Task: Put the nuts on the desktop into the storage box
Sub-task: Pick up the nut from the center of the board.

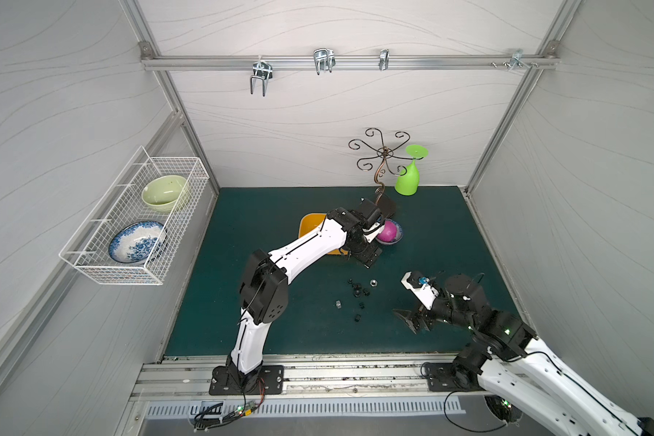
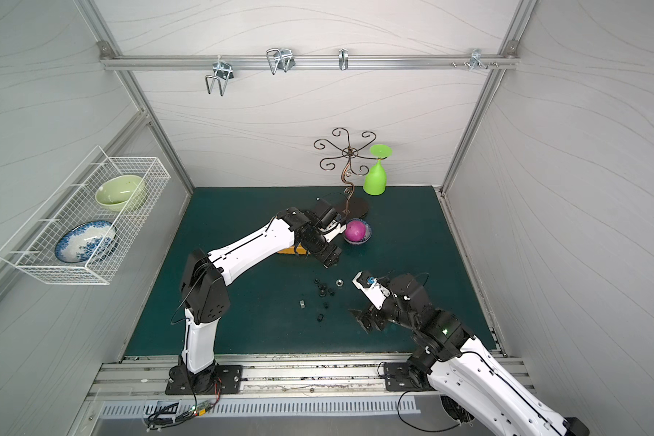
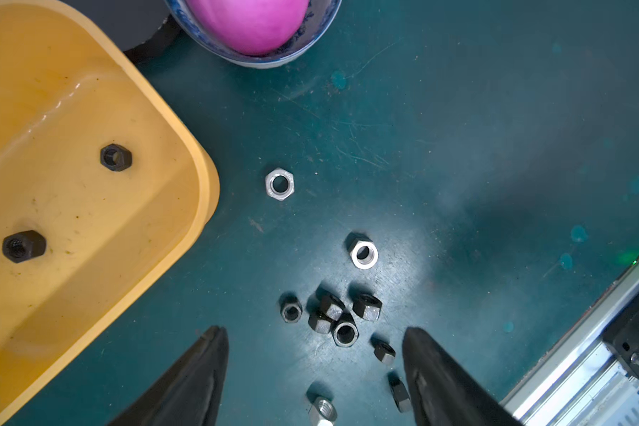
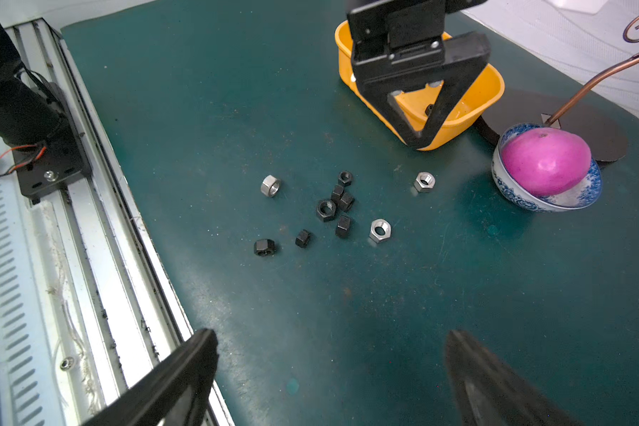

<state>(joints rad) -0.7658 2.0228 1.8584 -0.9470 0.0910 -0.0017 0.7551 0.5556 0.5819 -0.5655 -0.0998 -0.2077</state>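
The yellow storage box sits furthest left with two black nuts already on its floor. My left claw hangs just beside it above the desktop, jaws partly spread and holding nothing. Near it the nuts yet to be moved lie scattered: a tight black cluster, some touching, and three silver nuts set apart. I judge them hard, stiff and light, but smooth-faced and apt to skid or roll on edge. So I would pinch one across two opposite flats, starting with a lone outlier rather than the clump. My right claw hovers to the right of the pile, spread wide and empty.
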